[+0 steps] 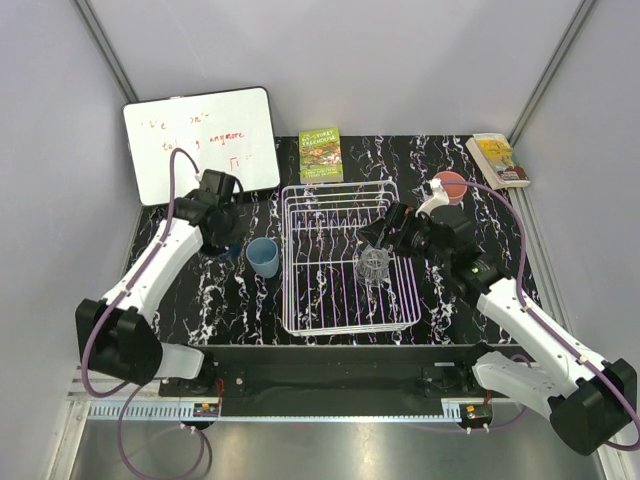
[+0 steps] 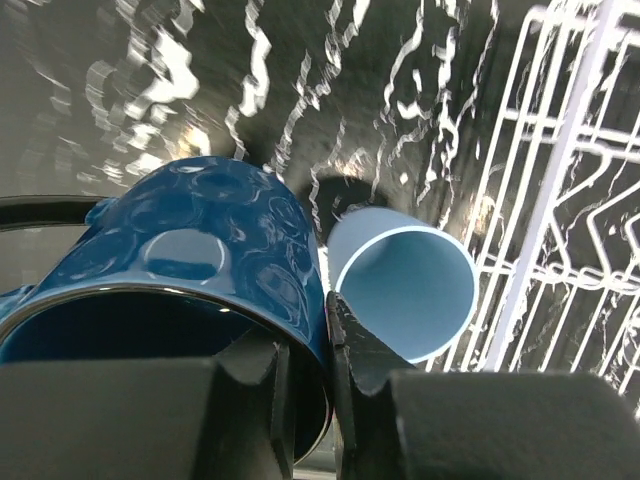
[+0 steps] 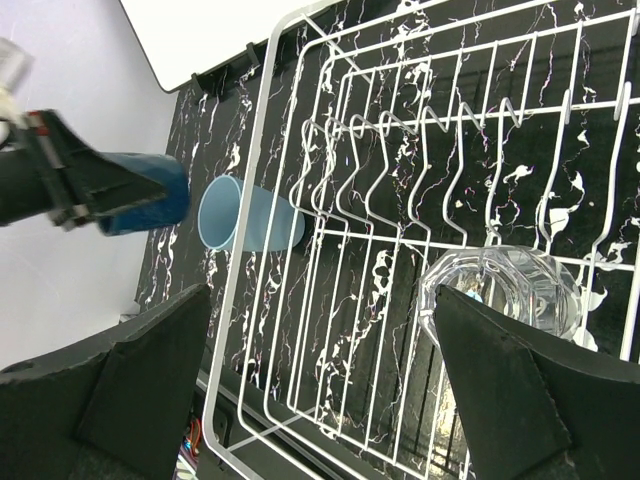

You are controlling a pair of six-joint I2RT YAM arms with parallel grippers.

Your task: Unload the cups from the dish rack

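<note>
Rack: white wire dish rack (image 1: 300, 322) mid-bench, only the clear faceted glass tumbler (image 1: 372, 264) left inside | Out: light blue plastic cup (image 1: 264, 256) on the black marbled bench (image 1: 180, 300) just left of the rack; salmon-pink cup (image 1: 449, 187) far right | Left fingers (image 2: 352, 362) pinched on the dark blue ceramic cup (image 2: 200, 270) by its rim | Right fingers (image 1: 388, 228) spread wide over the glass, holding nothing | Lavender cup unseen; whiteboard (image 1: 200, 140) and two books (image 1: 320, 155) behind, not obstructing.

Hidden, cropped, unreadable

The dark blue cup (image 2: 200, 270) has its near rim hidden behind the left end effector (image 2: 318, 340). The dish rack (image 3: 400, 200) is cut off at the right wrist view's right edge. The whiteboard (image 1: 200, 140) writing is only partly readable.
</note>
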